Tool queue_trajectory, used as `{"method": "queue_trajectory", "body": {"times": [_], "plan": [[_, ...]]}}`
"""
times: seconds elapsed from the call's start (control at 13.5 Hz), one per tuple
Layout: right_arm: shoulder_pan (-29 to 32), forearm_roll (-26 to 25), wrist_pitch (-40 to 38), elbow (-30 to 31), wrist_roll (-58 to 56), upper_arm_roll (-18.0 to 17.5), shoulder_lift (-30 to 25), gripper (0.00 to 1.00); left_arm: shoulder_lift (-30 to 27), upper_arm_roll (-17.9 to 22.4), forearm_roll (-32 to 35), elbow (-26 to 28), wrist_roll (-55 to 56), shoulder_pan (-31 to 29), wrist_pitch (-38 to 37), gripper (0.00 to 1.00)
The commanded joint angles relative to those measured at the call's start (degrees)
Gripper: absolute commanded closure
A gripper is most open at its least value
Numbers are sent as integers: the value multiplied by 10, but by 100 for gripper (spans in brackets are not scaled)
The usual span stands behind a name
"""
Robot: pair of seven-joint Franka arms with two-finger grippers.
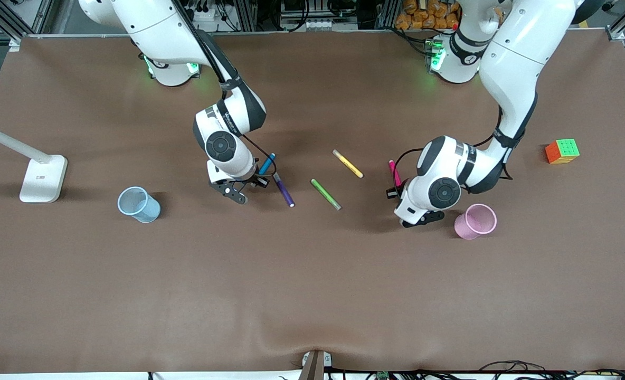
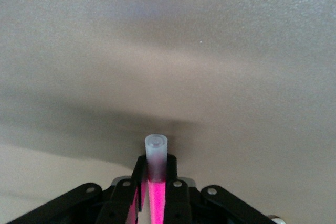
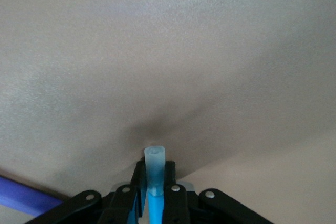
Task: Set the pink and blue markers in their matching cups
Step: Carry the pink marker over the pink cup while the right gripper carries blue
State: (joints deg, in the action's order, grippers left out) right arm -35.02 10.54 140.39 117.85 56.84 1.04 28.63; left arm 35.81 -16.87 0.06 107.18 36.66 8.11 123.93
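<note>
My left gripper (image 1: pixel 396 188) is shut on the pink marker (image 1: pixel 393 171) and holds it low over the table beside the pink cup (image 1: pixel 476 221). In the left wrist view the fingers (image 2: pixel 178 178) clamp the pink marker (image 2: pixel 156 199), with its pale grey end sticking out past them. My right gripper (image 1: pixel 259 177) is shut on the blue marker (image 1: pixel 266 163), low over the table. The right wrist view shows the blue marker (image 3: pixel 155 207) between the fingers (image 3: pixel 172 178). The blue cup (image 1: pixel 139 204) stands toward the right arm's end of the table.
A dark purple pen (image 1: pixel 284 190) lies beside my right gripper and shows in the right wrist view (image 3: pixel 26 195). A green pen (image 1: pixel 325 193) and a yellow pen (image 1: pixel 348 163) lie mid-table. A colour cube (image 1: pixel 562 151) and a white lamp base (image 1: pixel 42 178) sit at opposite ends.
</note>
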Motion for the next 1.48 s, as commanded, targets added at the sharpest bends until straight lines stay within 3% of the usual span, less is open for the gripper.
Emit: {"method": "queue_trajectory", "body": {"times": [0.0,0.22,0.52,0.66,0.89,1.11,1.4], "plan": [[6,5,-26,-3,-6,8,-31,100,-15,-2,3,0,9,-4,0,100],[29,-2,-53,-19,-6,16,-75,100,-47,3,3,-19,9,-8,-55,100],[47,-38,-58,-21,-120,82,-145,100,-88,10,4,-72,8,-21,-148,100],[46,-61,-58,-22,-190,119,-167,100,-114,26,5,-78,3,-22,-154,100],[47,-140,-58,-22,-281,176,-189,100,-151,39,30,-78,-2,-46,-159,100],[50,-148,-57,-21,-380,219,-201,100,-171,40,45,-78,-1,-77,-152,100],[57,-170,-24,9,-428,232,-219,100,-176,39,79,-76,1,-114,-109,100]]}}
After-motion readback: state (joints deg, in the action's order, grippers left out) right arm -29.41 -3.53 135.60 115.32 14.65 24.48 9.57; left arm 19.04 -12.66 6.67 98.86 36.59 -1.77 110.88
